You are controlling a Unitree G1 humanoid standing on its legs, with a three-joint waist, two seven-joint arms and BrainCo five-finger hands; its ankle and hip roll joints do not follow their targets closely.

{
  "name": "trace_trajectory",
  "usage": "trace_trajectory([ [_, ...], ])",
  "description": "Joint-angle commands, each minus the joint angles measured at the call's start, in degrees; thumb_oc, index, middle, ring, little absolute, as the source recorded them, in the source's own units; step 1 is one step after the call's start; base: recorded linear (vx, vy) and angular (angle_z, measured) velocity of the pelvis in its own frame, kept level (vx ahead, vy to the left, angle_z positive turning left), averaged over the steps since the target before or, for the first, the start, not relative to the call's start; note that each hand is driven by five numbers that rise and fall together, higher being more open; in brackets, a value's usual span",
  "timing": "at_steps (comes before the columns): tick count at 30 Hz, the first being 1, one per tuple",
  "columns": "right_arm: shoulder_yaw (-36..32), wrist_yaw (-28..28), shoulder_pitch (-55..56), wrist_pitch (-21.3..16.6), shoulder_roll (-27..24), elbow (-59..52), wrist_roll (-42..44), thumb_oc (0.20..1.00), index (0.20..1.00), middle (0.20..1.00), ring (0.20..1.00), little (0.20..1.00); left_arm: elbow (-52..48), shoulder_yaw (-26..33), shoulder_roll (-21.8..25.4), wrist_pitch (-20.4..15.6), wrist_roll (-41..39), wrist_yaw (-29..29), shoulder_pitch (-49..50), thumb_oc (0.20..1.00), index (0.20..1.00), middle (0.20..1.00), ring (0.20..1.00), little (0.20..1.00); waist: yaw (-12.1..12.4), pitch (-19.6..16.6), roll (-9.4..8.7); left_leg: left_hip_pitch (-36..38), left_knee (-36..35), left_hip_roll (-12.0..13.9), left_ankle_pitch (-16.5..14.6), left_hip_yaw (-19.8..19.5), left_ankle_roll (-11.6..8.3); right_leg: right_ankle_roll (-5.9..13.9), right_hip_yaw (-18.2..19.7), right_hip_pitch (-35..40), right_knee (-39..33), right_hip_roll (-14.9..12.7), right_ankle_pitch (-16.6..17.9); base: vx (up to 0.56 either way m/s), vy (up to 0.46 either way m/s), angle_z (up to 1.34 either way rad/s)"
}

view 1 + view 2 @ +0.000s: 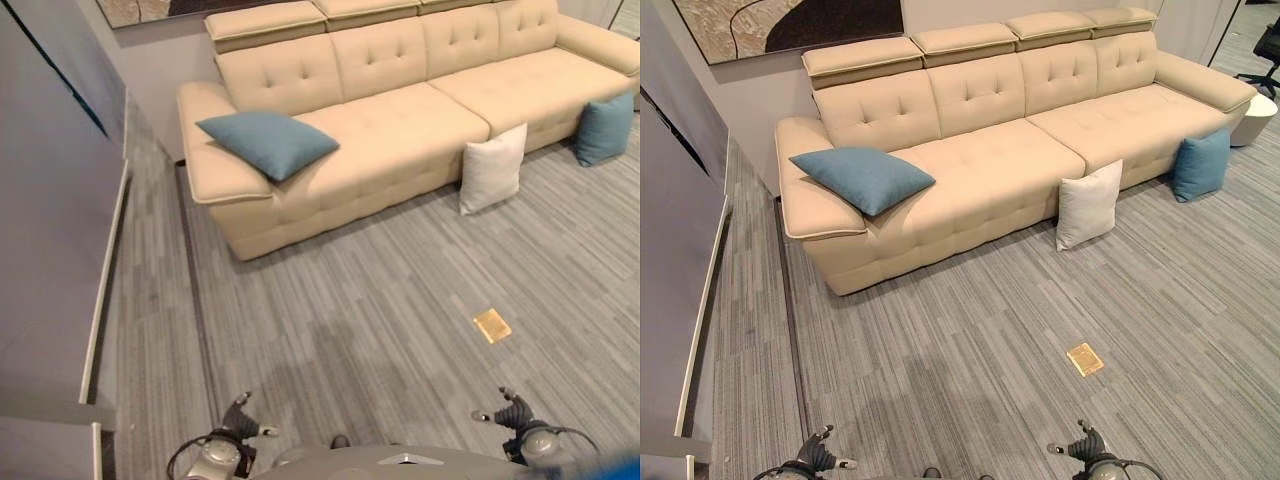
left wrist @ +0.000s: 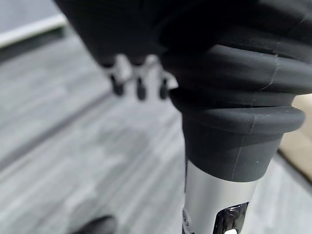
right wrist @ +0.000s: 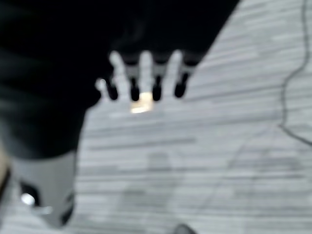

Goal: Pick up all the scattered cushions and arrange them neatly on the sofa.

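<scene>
Grey floor is carrying a white cushion (image 1: 1087, 205) and a blue cushion (image 1: 1200, 165) leaning against the sofa (image 1: 1040, 150), while both hands, left (image 1: 243, 417) and right (image 1: 510, 411), are hanging relaxed, holding nothing, needing to approach squarely first.

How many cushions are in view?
3: a blue cushion on the sofa's left seat, a white cushion leaning against its front, another blue one on the floor farther right.
</scene>
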Motion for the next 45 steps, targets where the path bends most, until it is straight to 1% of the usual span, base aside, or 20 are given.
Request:
trace_trajectory([
  [1,0.43,-1.34,-1.8,-0.41,0.35,-0.24,1.08,1.0,1.0,1.0,1.0,1.0,2.59,0.46,0.28,-0.4,1.57,0.94,-3.64,1.0,1.0,1.0,1.0,1.0,0.61,-0.11,-2.24,-0.3,-0.89,6.53,1.96,-0.64,-5.86,6.21,-0.06,-2.03,1.27,-4.38,1.49,0.0,-0.037,0.04],
  [6,0.18,-1.95,-2.05,-0.52,0.58,0.27,2.1,1.0,1.0,1.0,1.0,1.0,2.94,0.49,0.16,-0.09,1.21,2.2,-5.15,1.0,1.0,1.0,1.0,1.0,0.26,1.31,-2.84,-3.76,3.81,7.01,1.3,-1.48,-6.26,5.14,0.12,-3.39,2.41,-3.9,0.93,-0.03,-0.076,0.21],
  [7,0.45,-2.22,-2.46,-0.48,0.3,0.38,2.4,1.0,1.0,1.0,1.0,1.0,2.31,-0.38,0.15,-0.13,0.95,2.3,-6.43,1.0,1.0,1.0,1.0,1.0,0.22,2.76,-3.58,-7.18,9.79,6.93,0.58,-1.67,-6.91,4.27,-0.3,-3.79,3.12,-3.77,0.28,-0.03,-0.098,0.12],
  [9,0.67,-2.29,-3.0,-0.47,-0.05,-0.07,2.66,1.0,1.0,1.0,1.0,1.0,1.9,-1.0,0.05,-0.03,1.01,2.56,-7.1,1.0,1.0,1.0,1.0,1.0,0.6,3.89,-4.32,-11.01,16.86,7.45,2.1,-0.33,-7.39,3.5,-1.33,-3.26,3.23,-3.88,-0.07,0.08,-0.1,0.57],
  [11,0.65,-2.17,-3.04,-0.21,0.02,0.24,2.77,1.0,1.0,1.0,1.0,1.0,2.34,-1.19,-0.13,0.2,1.35,2.41,-7.11,1.0,1.0,1.0,1.0,1.0,0.88,3.5,-4.77,-12.28,14.41,6.46,0.77,1.88,-6.1,3.83,-2.51,-2.54,2.97,-4.1,-0.55,0.22,0.005,0.27],
  [13,0.93,-2.36,-3.08,0.55,0.29,0.11,2.65,1.0,1.0,1.0,1.0,1.0,2.07,-1.5,0.28,0.37,2.22,2.54,-7.09,1.0,1.0,1.0,1.0,1.0,1.16,2.93,-5.28,-16.79,13.22,6.53,2.32,6.93,-5.45,4.15,-3.61,-1.95,2.79,-4.29,-1.41,0.27,0.095,0.44],
  [15,1.52,-2.19,-3.42,0.45,1.15,0.01,2.22,1.0,1.0,1.0,1.0,1.0,2.37,-1.11,0.59,0.5,3.34,2.24,-6.22,1.0,1.0,1.0,1.0,1.0,1.92,1.88,-5.13,-14.3,10.49,4.87,1.57,6.26,-4.46,4.67,-2.29,-1.14,3.89,-3.73,-2.53,0.35,0.178,0.14],
  [18,1.84,-2.1,-3.95,0.51,1.87,-0.53,1.9,1.0,1.0,1.0,1.0,1.0,2.75,-0.45,1.03,0.74,3.27,2.21,-5.58,1.0,1.0,1.0,1.0,1.0,2.98,1.36,-4.92,-11.75,9.42,3.24,-0.16,5.35,-2.62,5.58,-0.7,-1.3,9.15,-5.26,-3.22,0.3,0.221,-0.66],
  [20,2.05,-1.77,-4.34,0.72,2.12,-0.92,1.32,1.0,1.0,1.0,1.0,1.0,2.77,-0.06,1.41,0.93,3.38,2.2,-5.36,1.0,1.0,1.0,1.0,1.0,3.45,1.37,-4.47,-9.24,7.65,1.9,-1.12,4.54,-0.63,7.74,0.15,-4.82,18.05,-7.35,-0.47,0.23,0.221,-0.59],
  [21,2.04,-1.77,-4.35,0.73,2.11,-0.92,1.32,1.0,1.0,1.0,1.0,1.0,2.77,-0.06,1.41,0.93,3.38,2.2,-5.37,1.0,1.0,1.0,1.0,1.0,3.46,1.2,-4.44,-9.45,7.6,1.95,-1.01,4.55,-0.64,7.71,0.15,-5.03,17.96,-7.29,-0.33,0.12,0.146,-0.08],
  [24,2.72,-1.69,-4.69,0.98,2.11,-1.96,0.8,1.0,1.0,1.0,1.0,1.0,1.74,0.05,1.93,1.09,3.15,2.14,-5.22,1.0,1.0,1.0,1.0,1.0,2.43,2.72,-3.34,-7.2,6.49,1.65,-1.29,3.25,1.3,8.86,1.7,-11.25,30.46,-8.42,5.42,0.15,0.174,0.0],
  [26,2.57,-1.68,-4.71,0.83,2.15,-2.73,0.87,1.0,1.0,1.0,1.0,1.0,1.34,-0.03,2.32,0.98,3.09,2.15,-5.3,1.0,1.0,1.0,1.0,1.0,2.05,3.16,-2.42,-5.44,5.54,1.95,-1.81,2.34,1.71,8.58,1.68,-14.61,34.9,-8.34,4.89,0.26,0.123,0.21],
  [30,3.2,-1.54,-5.4,0.81,1.54,-4.13,0.4,1.0,1.0,1.0,1.0,1.0,1.26,-0.55,1.98,0.72,3.01,2.09,-5.71,1.0,1.0,1.0,1.0,1.0,0.81,3.69,-2.65,-1.52,4.41,1.4,-3.93,0.09,1.15,7.37,0.58,-17.34,25.46,-8.0,3.01,0.25,-0.035,0.1],
  [33,3.72,-1.65,-6.01,1.09,0.72,-4.95,-0.22,1.0,1.0,1.0,1.0,1.0,1.74,-0.79,1.75,0.44,3.36,2.3,-6.64,1.0,1.0,1.0,1.0,1.0,-0.77,3.96,-3.59,1.47,3.99,0.75,-6.21,-2.28,-0.05,8.71,3.24,-19.3,11.38,-7.6,5.78,0.37,-0.141,0.33],
  [35,4.07,-1.39,-6.05,1.15,0.88,-4.95,-0.05,1.0,1.0,1.0,1.0,1.0,2.08,-0.54,1.29,0.04,3.04,2.61,-6.7,1.0,1.0,1.0,1.0,1.0,-0.86,3.62,-3.96,3.02,3.74,0.93,-7.21,-3.05,-0.85,8.93,3.97,-18.28,9.37,-7.24,6.82,0.33,-0.152,0.54],
  [37,3.65,-1.24,-5.59,0.54,0.73,-5.24,0.57,1.0,1.0,1.0,1.0,1.0,1.91,-0.47,0.6,-0.2,1.78,2.39,-6.69,1.0,1.0,1.0,1.0,1.0,-0.81,2.03,-3.98,3.04,7.26,3.37,-5.0,-3.82,-3.69,7.26,2.42,-15.72,9.37,-5.95,5.59,0.35,-0.223,0.73],
  [38,3.65,-1.24,-5.59,0.54,0.73,-5.23,0.57,1.0,1.0,1.0,1.0,1.0,1.9,-0.48,0.6,-0.2,1.77,2.39,-6.68,1.0,1.0,1.0,1.0,1.0,-0.88,2.05,-3.96,2.99,7.38,3.4,-5.07,-3.9,-3.72,7.24,2.33,-15.65,9.32,-5.94,5.6,0.22,-0.21,0.68],
  [40,3.28,-1.52,-5.71,0.25,0.51,-5.82,1.51,1.0,1.0,1.0,1.0,1.0,0.98,-1.01,0.59,-0.08,1.05,2.16,-7.46,1.0,1.0,1.0,1.0,1.0,-0.78,3.33,-5.06,-3.85,20.02,5.21,-0.19,-1.1,-6.19,5.75,1.26,-13.11,8.41,-6.18,4.69,0.07,-0.189,0.51],
  [42,2.84,-1.68,-5.9,0.3,0.73,-4.89,3.66,1.0,1.0,1.0,1.0,1.0,0.15,-1.29,0.72,0.14,0.07,2.08,-8.05,1.0,1.0,1.0,1.0,1.0,0.8,4.8,-6.75,-11.29,29.38,7.31,1.35,2.69,-5.34,3.8,0.02,-9.82,7.18,-6.01,2.76,0.1,-0.222,0.37],
  [45,2.57,-1.81,-5.67,0.39,0.81,-3.73,4.07,1.0,1.0,1.0,1.0,1.0,0.32,-1.18,0.65,0.15,-0.45,2.08,-7.94,1.0,1.0,1.0,1.0,1.0,1.9,4.8,-7.29,-14.87,28.09,6.09,-0.48,3.24,-4.5,3.81,-0.26,-8.0,6.34,-5.78,1.85,0.22,-0.089,0.13],
])
